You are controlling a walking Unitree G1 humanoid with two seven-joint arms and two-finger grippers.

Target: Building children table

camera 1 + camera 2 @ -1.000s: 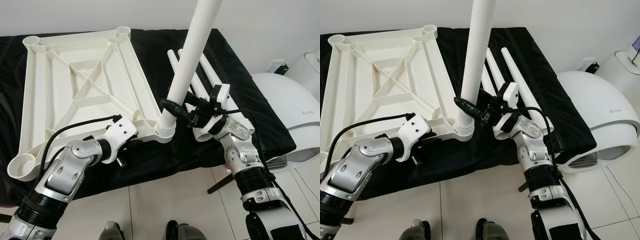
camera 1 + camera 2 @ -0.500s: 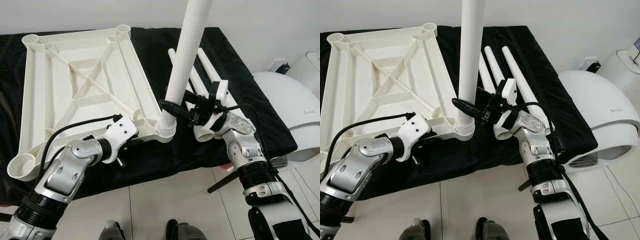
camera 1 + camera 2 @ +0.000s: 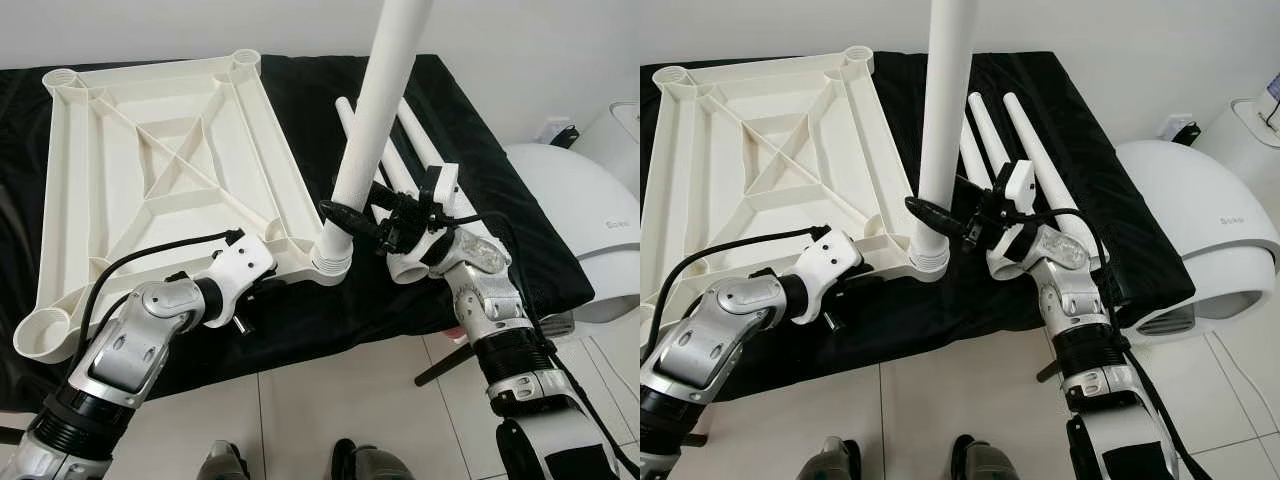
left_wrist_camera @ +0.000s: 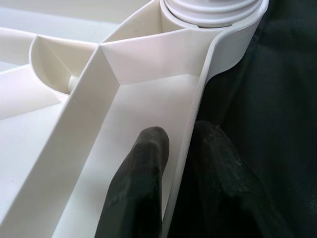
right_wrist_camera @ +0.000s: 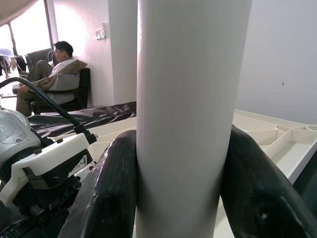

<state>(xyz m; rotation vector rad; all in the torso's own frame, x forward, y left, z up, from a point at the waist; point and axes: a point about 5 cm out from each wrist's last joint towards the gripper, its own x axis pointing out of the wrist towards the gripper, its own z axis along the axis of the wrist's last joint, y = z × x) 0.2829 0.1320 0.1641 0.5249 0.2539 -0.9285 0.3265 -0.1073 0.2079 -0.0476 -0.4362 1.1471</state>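
White plastic tabletop (image 3: pixel 160 170) lies underside-up on the black-draped desk (image 3: pixel 480 150), a table leg (image 3: pixel 375 120) standing nearly upright in its near corner socket (image 3: pixel 330 262), closest to the right gripper (image 3: pixel 345 215). Left wrist view: left gripper (image 4: pixel 173 173) jaws pinch the tabletop's rim beside that socket. Right wrist view: jaws clamp the leg's shaft on both sides, its long axis running down into the socket.

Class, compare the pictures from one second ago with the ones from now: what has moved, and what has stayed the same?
The right hand stays clamped on the upright table leg, whose tilt has wobbled slightly: it leans right a little less now than one second ago. The left hand still pinches the table top's rim. The spare legs lie as before.
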